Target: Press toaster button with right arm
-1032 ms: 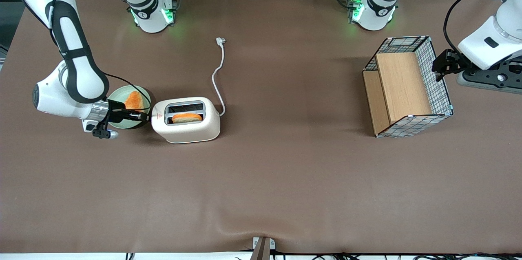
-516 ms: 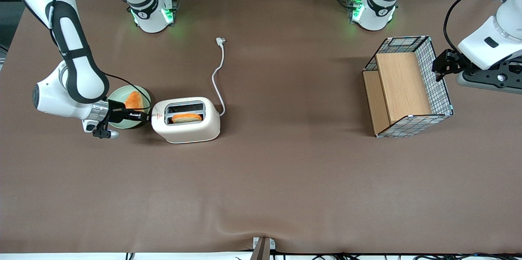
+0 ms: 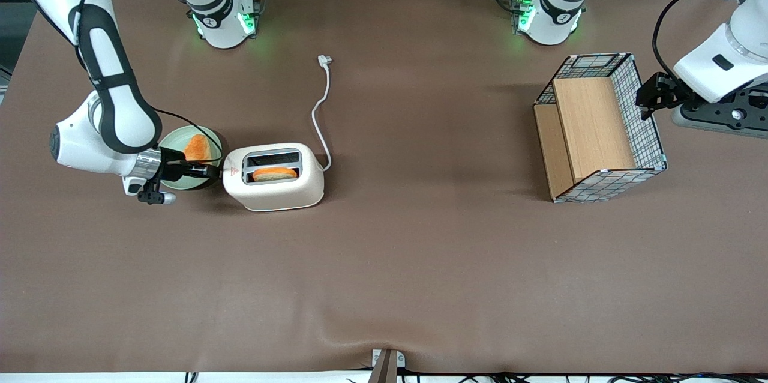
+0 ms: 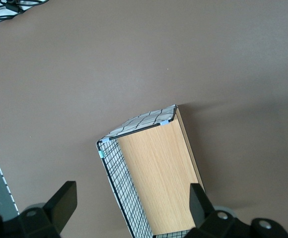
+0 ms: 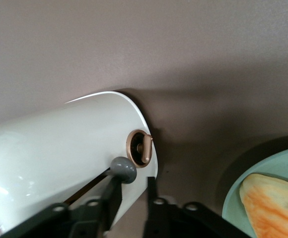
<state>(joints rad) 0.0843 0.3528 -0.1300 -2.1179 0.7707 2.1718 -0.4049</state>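
A brown matte cloth covers the table (image 3: 420,263), which holds one toaster, one plate and one basket. The single cream toaster (image 3: 273,177), smooth and round-cornered, has two slots. One orange-crusted slice (image 3: 275,173) sits in the slot nearer the front camera, and one white cord (image 3: 321,125) trails away from the toaster across the cloth.

The right arm (image 3: 111,107) reaches in low. Its gripper (image 3: 216,174) is at the toaster's narrow end, over the one round green plate (image 3: 213,143) that carries a second slice (image 3: 197,147).

In the wrist view the gripper (image 5: 134,182) holds its two black fingers (image 5: 111,193) narrowly apart. One finger comes up right against the toaster button (image 5: 122,170), a small grey rounded knob on the glossy end wall. Just beside the button is one tan dial (image 5: 140,148).

One wire-mesh basket (image 3: 642,107) with wooden boards lies tipped toward the parked arm's end of the table.
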